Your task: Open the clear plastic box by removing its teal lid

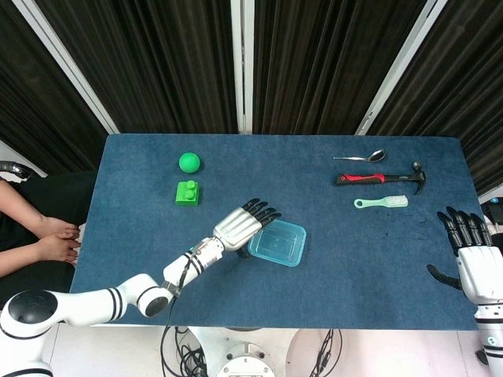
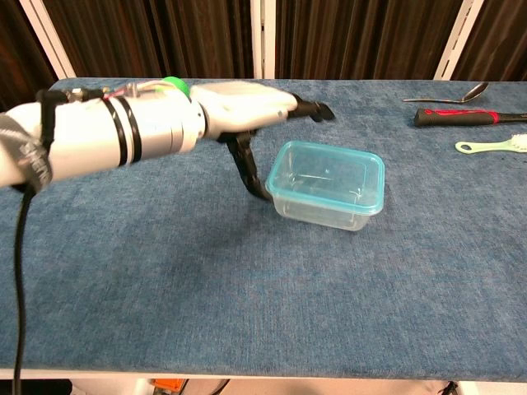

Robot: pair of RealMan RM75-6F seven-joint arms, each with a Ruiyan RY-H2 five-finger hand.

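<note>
The head view looks steeply down from above the robot, taking in the whole blue table and dark curtains beyond. The chest view sits low at the near table edge, facing across it, much closer. Both share the clear plastic box mid-table
</note>
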